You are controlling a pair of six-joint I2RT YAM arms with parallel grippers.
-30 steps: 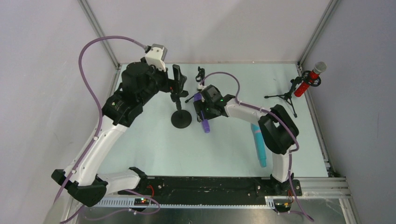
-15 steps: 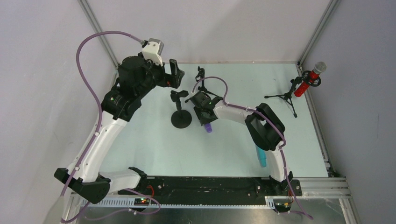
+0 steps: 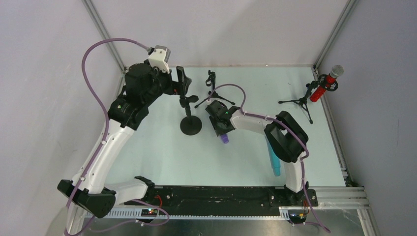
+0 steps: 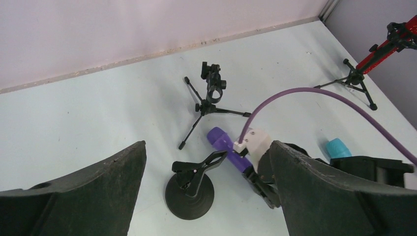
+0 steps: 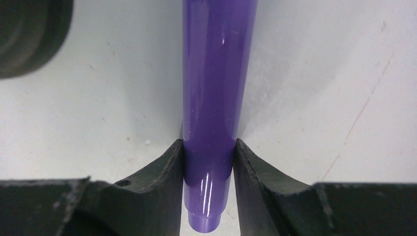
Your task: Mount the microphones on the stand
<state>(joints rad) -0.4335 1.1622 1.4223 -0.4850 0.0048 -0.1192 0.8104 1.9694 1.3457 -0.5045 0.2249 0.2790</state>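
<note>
The right gripper [image 5: 208, 164] had its jaws pressed onto the glossy all-purple stick microphone [image 5: 216, 73], one dark finger on each side of the barrel close to its narrow tail end. The left gripper [image 4: 207, 147] held nothing. Its two black fingers [image 4: 98, 191] were spread wide and hung above the black round-based stand with a spring clip [image 4: 189, 194].

The right wrist view alone showed the pinch up close. There the purple barrel ran up the middle of the frame, its tail poking out below the fingers, and an edge of the round base sat in the upper left corner. Whether the purple microphone rested on the pale table [image 3: 162, 147] or was held just above it could not be told. In the top view only a short purple stub stuck out below the right gripper, just right of the round base. The left wrist view instead caught the microphone's rounded head on the gripper's far side.

Only the top view showed the silver mesh head of the glittery red microphone [image 3: 324, 86], clipped at a tilt in a black tripod stand [image 3: 301, 102] in the upper right. It also showed the all-teal microphone [image 3: 274, 160] lying on the table at centre right, partly under the right arm. The left wrist view caught only its end.

There were three microphones and three stands: two tripods and one with a round base. The second tripod [image 3: 212, 91], at upper centre, had an empty clip.
</note>
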